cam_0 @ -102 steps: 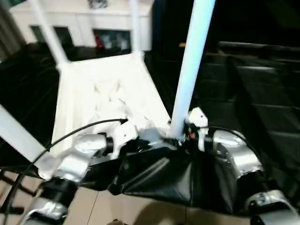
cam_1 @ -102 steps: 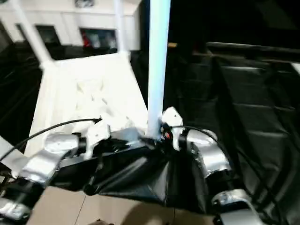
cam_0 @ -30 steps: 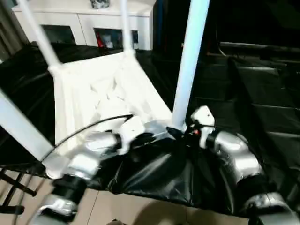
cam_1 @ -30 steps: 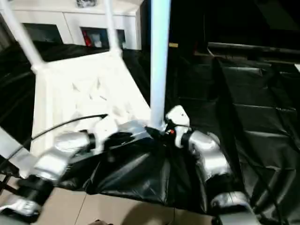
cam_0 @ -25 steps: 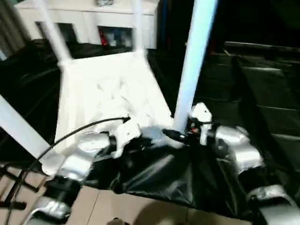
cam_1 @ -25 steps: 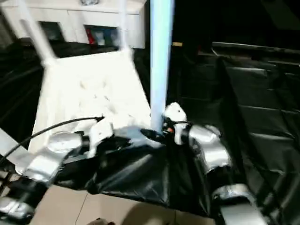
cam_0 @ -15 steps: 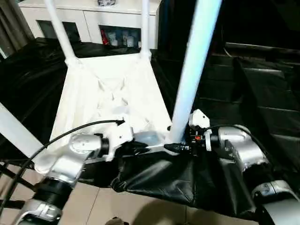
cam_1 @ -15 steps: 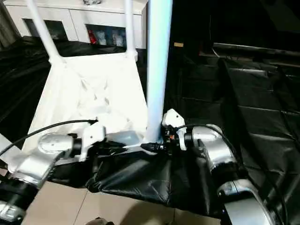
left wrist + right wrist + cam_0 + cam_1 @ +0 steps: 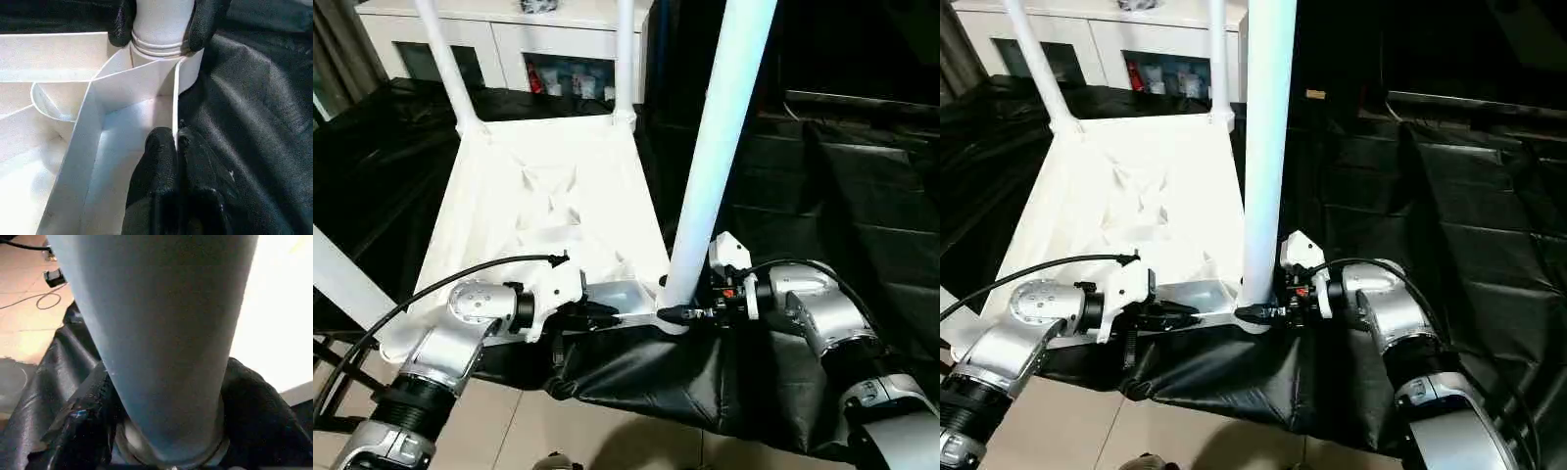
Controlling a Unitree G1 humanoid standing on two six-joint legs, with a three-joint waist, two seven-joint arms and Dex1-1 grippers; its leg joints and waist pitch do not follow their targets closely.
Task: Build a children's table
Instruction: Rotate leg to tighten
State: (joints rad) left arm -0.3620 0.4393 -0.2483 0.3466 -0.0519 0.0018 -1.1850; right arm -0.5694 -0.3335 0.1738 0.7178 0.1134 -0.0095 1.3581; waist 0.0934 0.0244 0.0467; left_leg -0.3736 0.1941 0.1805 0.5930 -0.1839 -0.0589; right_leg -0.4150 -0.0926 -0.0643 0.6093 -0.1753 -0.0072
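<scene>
Seemingly the build is near its end; the white tabletop [image 9: 543, 211] lies upside down on the desk [image 9: 842, 196] draped in black sheeting, ribbed underside up, and all four tube legs are standing in corner sockets; two thin far legs [image 9: 445, 64] rise at the far corners, a near left leg [image 9: 342, 279] slants off the left edge, and the near right leg [image 9: 720, 147] stands tall at the near right corner; the right gripper [image 9: 1273, 311] has its fingers set on either side of this leg's base, just above the socket, wrapped around it; the left gripper [image 9: 177, 147] is pinched together on the thin near rim wall of the tabletop, close beside that socket, steadying it; what is left, I judge, is seating this last leg fully, then turning the table onto its feet; a white cabinet [image 9: 524, 44] stands beyond the desk.
</scene>
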